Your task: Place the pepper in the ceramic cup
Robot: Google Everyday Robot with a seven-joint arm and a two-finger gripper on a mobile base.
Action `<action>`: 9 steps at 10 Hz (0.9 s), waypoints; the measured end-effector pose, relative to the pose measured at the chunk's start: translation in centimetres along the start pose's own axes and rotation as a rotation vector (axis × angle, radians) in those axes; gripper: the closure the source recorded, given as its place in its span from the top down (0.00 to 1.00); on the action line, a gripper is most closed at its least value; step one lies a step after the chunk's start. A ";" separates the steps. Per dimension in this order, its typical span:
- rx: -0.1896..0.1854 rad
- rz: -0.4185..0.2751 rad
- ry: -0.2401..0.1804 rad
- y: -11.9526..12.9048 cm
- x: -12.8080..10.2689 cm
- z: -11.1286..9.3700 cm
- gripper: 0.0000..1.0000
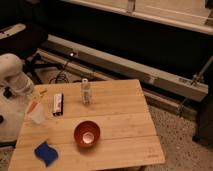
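The pale ceramic cup (36, 114) stands near the left edge of the wooden table (115, 125). The small orange-red pepper (32, 104) shows at the cup's upper left rim, touching it; I cannot tell whether its lower end is inside the cup. My gripper (31, 91) is at the end of the white arm (12, 75), at the table's far left edge, just above and behind the cup and apart from it.
A red-brown bowl (87, 134) sits at the front middle of the table. A clear bottle (86, 92) stands at the back middle, with a pale, dark-edged flat bar (58, 104) to its left. A blue sponge (46, 153) lies at the front left corner.
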State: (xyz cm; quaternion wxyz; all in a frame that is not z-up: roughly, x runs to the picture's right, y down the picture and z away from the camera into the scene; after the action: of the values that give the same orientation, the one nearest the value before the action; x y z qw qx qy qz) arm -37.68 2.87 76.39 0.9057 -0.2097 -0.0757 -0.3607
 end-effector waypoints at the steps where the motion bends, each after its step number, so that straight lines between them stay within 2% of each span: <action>1: -0.003 0.005 0.000 -0.1 0.2 0.1 0.00; 7: -0.026 0.012 -0.004 -0.3 0.8 1.2 0.00; 8: -0.031 0.016 -0.010 -0.3 0.7 1.4 0.05; 9: -0.036 0.021 -0.012 -0.3 0.8 1.6 0.14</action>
State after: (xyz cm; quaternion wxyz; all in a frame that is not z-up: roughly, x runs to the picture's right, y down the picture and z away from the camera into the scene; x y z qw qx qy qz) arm -37.29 2.90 78.11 0.9050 -0.2289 -0.0723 -0.3512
